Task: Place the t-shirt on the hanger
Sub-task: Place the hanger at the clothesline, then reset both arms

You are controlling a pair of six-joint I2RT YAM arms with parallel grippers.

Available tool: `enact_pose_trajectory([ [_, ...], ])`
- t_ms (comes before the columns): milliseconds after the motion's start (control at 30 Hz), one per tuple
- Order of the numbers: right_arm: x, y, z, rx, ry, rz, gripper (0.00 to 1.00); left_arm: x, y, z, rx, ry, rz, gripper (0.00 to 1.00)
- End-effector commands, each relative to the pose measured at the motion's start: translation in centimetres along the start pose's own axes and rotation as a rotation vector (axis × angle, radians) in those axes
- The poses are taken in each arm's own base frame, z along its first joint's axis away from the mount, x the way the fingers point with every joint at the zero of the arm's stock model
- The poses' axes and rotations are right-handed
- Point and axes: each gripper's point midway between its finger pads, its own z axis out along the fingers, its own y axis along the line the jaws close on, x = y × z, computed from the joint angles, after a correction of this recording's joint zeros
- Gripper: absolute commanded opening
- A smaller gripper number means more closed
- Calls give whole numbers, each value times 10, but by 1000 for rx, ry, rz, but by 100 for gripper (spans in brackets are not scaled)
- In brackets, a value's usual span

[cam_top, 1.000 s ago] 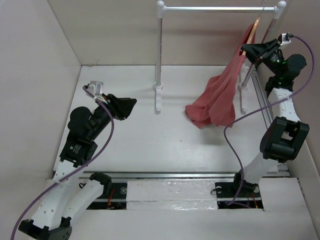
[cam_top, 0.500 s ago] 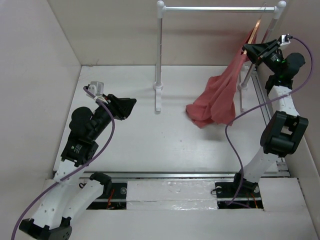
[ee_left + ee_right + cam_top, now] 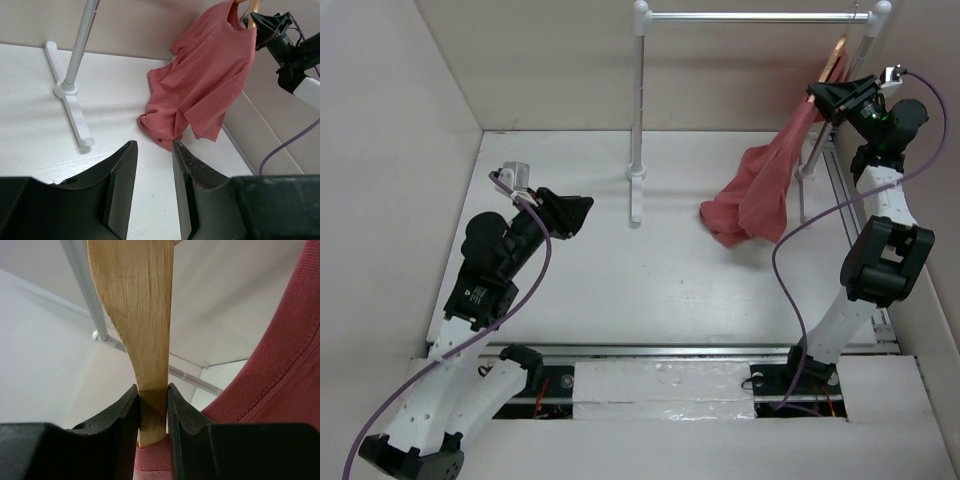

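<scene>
On my left, the left gripper (image 3: 572,213) hovers over the white tabletop (image 3: 620,290), well apart from the work. In its wrist view the black fingers (image 3: 120,185) stand a narrow gap apart with nothing between them.

Moving right, the white rack with its metal bar (image 3: 750,17) stands at the back of the table. Beyond its near post, the soft red-pink t-shirt (image 3: 757,185) hangs from its neck end at the upper right, and its lower part lies bunched on the table.

The collar sits up at the slim tan wooden hanger (image 3: 836,58). I cannot tell whether both shoulders are seated on it.

At the far right, the right gripper (image 3: 828,98) is clamped on the hanger's wooden arm. The wrist view shows the wood (image 3: 135,315) pinched flat between both pads, with the shirt's ribbed collar just beside it.

I judge the shirt light, limp and apt to slide off smooth wood, so I would take it at the collar or a shoulder seam, never mid-cloth. The hanger is stiff, and its wooden arm is the sound place to grip.
</scene>
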Motion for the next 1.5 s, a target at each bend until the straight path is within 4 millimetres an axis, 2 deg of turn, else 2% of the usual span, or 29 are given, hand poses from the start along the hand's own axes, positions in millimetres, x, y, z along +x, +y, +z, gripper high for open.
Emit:
enact_pose_trajectory([
  [0, -11, 21, 5, -65, -47, -124, 0, -13, -7, 1, 32, -56, 24, 31],
  [100, -9, 13, 4, -57, -55, -113, 0, -12, -7, 2, 31, -51, 21, 31],
  [233, -8, 15, 1, -63, -68, -117, 0, -10, -5, 4, 24, -46, 20, 31],
  [300, -7, 18, 0, -65, -69, -122, 4, -11, -5, 4, 26, -49, 19, 31],
  [500, -10, 13, -8, -53, -76, -126, 33, -10, -5, 3, 25, -48, 19, 31],
  [600, -6, 8, -10, -60, -67, -114, 44, -10, -5, 2, 26, -49, 16, 31],
  [767, -2, 10, -12, -72, -59, -116, 63, -10, -6, 2, 30, -49, 13, 31],
  [800, -2, 11, -13, -76, -59, -119, 73, -9, -6, 2, 30, -48, 12, 31],
  [867, -6, 17, -16, -82, -72, -139, 82, -9, -6, 2, 32, -49, 10, 31],
  [1000, -13, 22, -15, -54, -110, -170, 81, -10, -6, 3, 33, -48, 9, 35],
  [1033, -14, 26, -12, -47, -112, -222, 84, -9, -6, 4, 34, -46, 9, 37],
  [1067, -16, 26, -11, -24, -120, -240, 95, -9, -7, 4, 35, -45, 7, 38],
  [1100, -17, 26, -9, 14, -134, -239, 100, -9, -6, 4, 35, -45, 7, 40],
  [1200, -21, 25, -5, 93, -180, -318, 100, -8, -6, 4, 34, -44, 4, 45],
  [1233, -18, 30, -6, 121, -190, -359, 100, -7, -5, 5, 32, -40, 3, 47],
  [1333, -33, 33, -13, 195, -305, -434, 100, -8, -6, 5, 35, -40, 6, 55],
  [1367, -36, 44, -18, 194, -338, -459, 100, -7, -6, 6, 35, -37, 9, 58],
  [1400, -36, 47, -19, 198, -364, -473, 100, -7, -6, 6, 38, -35, 10, 61],
  [1433, -38, 49, -22, 203, -381, -494, 100, -7, -6, 6, 36, -35, 15, 68],
  [1467, -40, 61, -26, 197, -404, -512, 100, -8, -5, 6, 31, -36, 13, 71],
])
